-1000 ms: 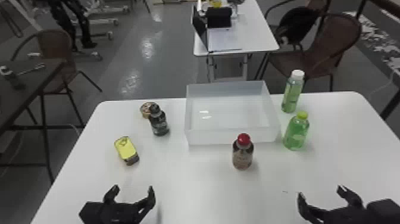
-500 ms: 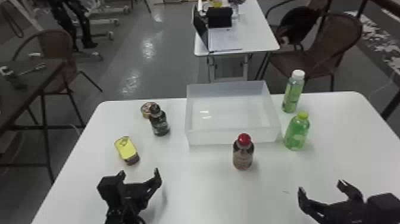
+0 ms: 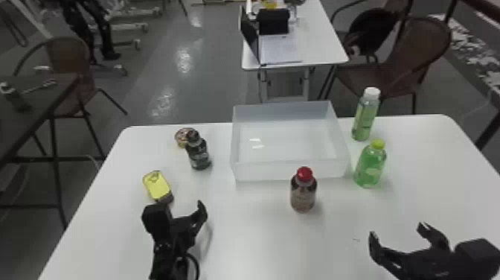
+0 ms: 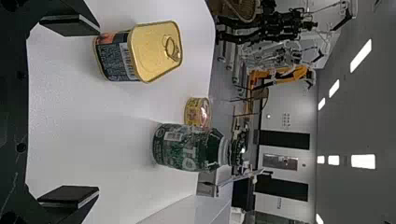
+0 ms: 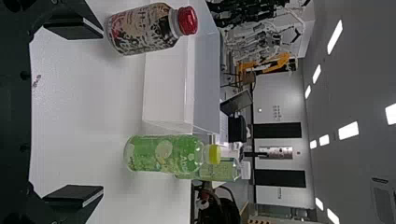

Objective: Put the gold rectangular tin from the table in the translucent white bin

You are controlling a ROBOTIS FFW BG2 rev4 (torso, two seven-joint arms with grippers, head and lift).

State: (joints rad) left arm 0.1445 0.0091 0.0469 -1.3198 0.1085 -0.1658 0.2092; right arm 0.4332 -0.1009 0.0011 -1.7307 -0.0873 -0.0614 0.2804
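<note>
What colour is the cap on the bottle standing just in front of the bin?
Red; the cap shows best in the right wrist view.

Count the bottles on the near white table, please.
4: dark green bottle left of the translucent white bin; red-capped brown bottle in front of it; lime-capped green bottle and white-capped green bottle at its right.

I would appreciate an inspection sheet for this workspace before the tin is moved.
Surface: white table, small dark mark near the right gripper.
Job's things: gold rectangular tin on the table; translucent white bin farther back.
Clutter: round tin, dark bottle, red-capped bottle, two green bottles.
Grippers: right open; left gripper open, near the gold tin.
Cables: black loop at the left arm.
Surroundings: chairs, laptop on another table.
</note>
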